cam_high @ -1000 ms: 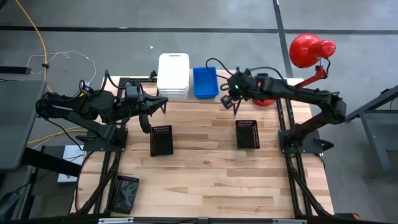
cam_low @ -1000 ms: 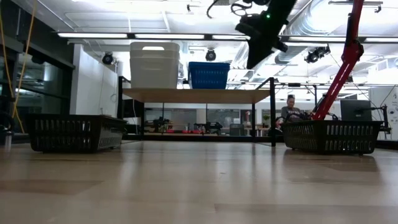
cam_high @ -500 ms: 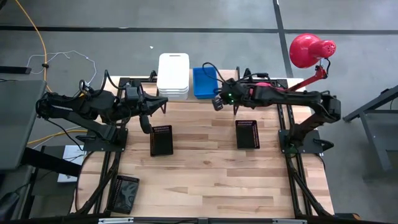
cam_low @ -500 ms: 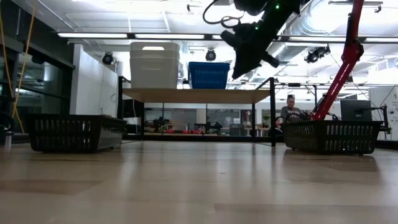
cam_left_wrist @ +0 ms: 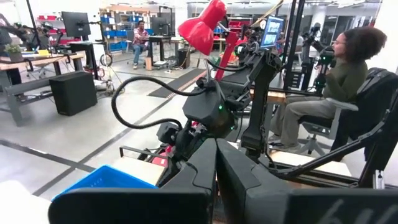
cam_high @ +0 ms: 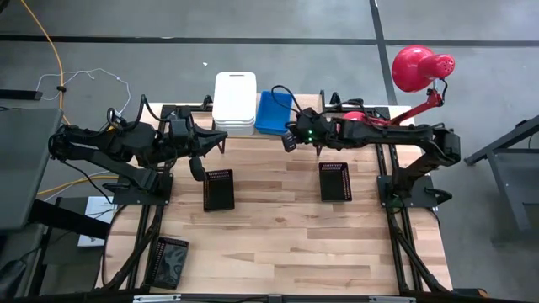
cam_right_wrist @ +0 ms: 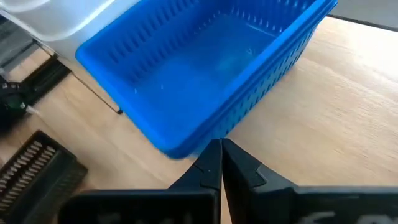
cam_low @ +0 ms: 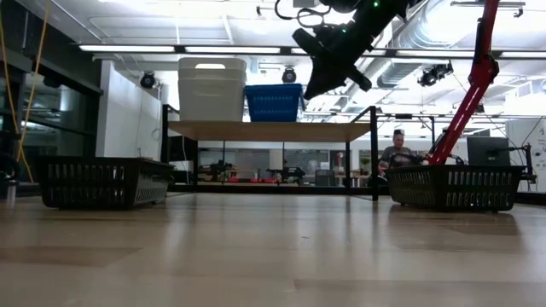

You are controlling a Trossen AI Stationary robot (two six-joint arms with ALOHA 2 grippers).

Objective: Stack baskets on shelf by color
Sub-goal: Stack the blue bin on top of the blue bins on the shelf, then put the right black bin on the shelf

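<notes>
The right claw (cam_high: 289, 140), fingers pressed together and holding nothing, touches the blue basket (cam_high: 274, 112) on the shelf (cam_low: 269, 130). Pushed further, the basket, already skewed, may bump the white baskets (cam_high: 234, 102) or slide off.

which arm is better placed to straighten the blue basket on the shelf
Right. The right gripper, fingers shut, sits right at the skewed blue basket; the left gripper hangs near a black basket.

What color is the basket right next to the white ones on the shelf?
Bright blue. The basket shows best in the right wrist view, beside the white baskets on the shelf.
</notes>
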